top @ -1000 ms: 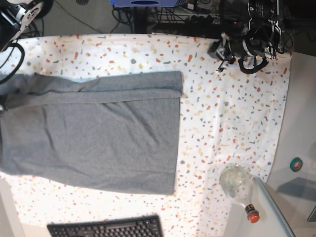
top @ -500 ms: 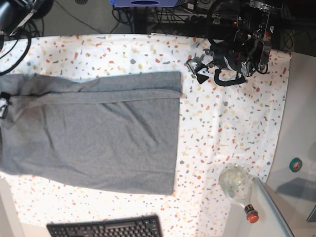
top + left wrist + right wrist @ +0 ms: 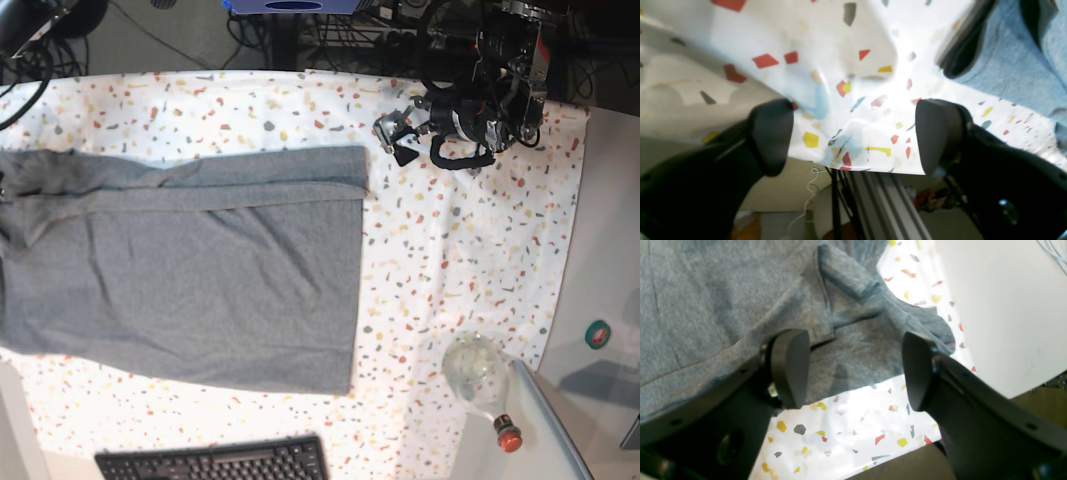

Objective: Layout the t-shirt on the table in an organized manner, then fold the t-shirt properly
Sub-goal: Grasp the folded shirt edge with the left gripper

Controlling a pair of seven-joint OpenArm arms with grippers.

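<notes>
With the heather-grey knit t-shirt (image 3: 190, 270) lying partly folded on the speckled terrazzo-pattern table (image 3: 470, 250), both empty, wide-open grippers, left (image 3: 853, 133) and right (image 3: 853, 370), should pinch matching corners evenly.

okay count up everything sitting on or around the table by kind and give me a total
t-shirt: 1
table: 1
keyboard: 1
bottle: 1
tape roll: 1
Total: 5

both end effectors gape wide and empty: left end effector (image 3: 853, 136), right end effector (image 3: 853, 370).
</notes>
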